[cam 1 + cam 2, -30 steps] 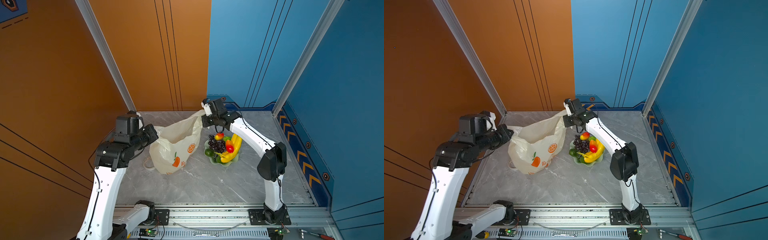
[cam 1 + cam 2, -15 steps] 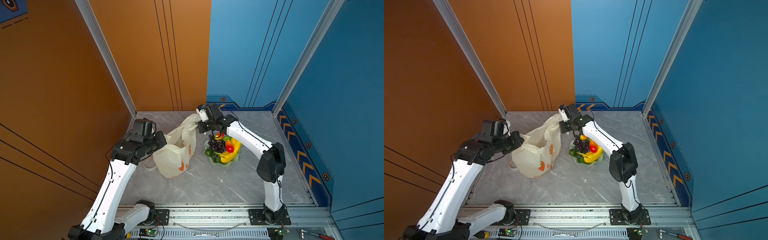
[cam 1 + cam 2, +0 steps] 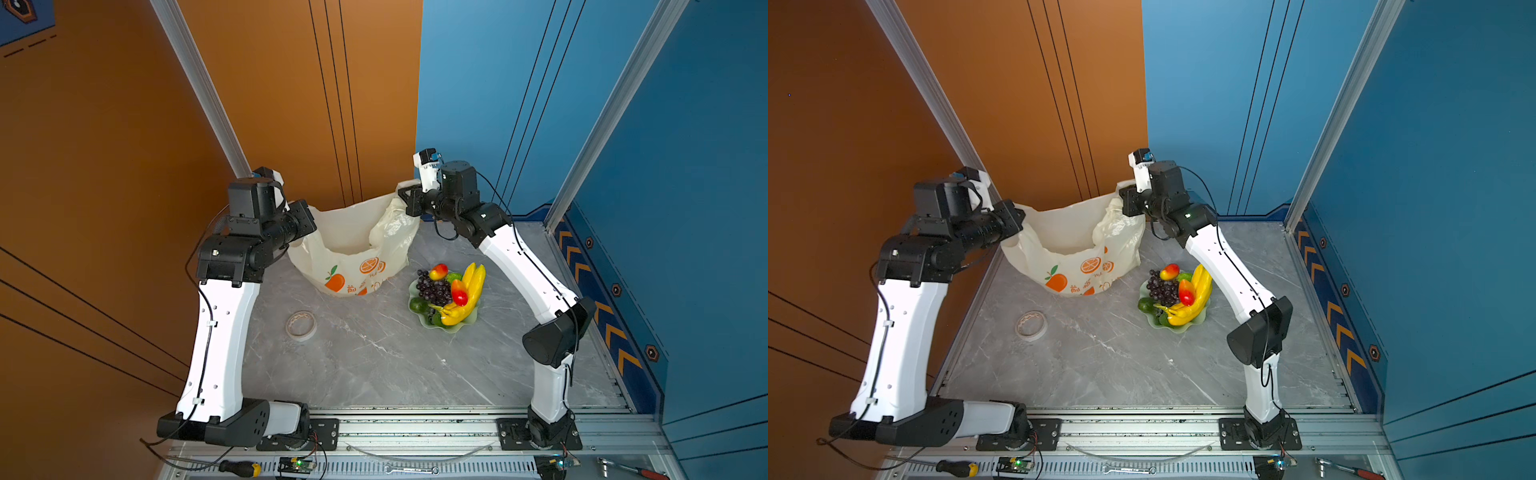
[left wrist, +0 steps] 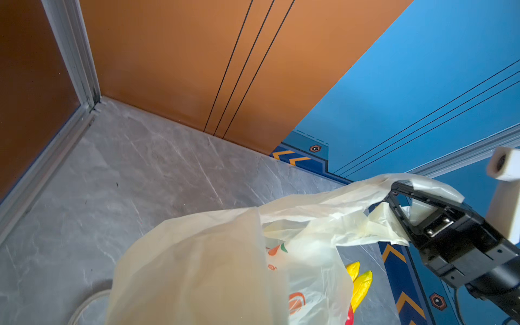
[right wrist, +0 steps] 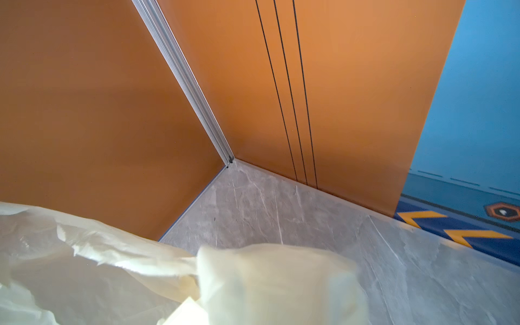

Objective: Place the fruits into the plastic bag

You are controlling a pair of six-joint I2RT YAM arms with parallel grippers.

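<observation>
bag: plastic bag [image 3: 353,249] hangs open between both grippers.
left gripper [image 3: 308,218]: clenched on the bag's left rim.
right gripper [image 3: 409,198]: clenched on its right handle.
fruits [image 3: 451,291]: piled in green dish [image 3: 457,329], just beside the bag.
left wrist view: right jaws pinch film, unclear from above.

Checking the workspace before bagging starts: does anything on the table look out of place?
A tape roll lies flat on the table in front of the plastic bag, unrelated to bagging. The fruits sit in their dish, nothing spilled.
</observation>
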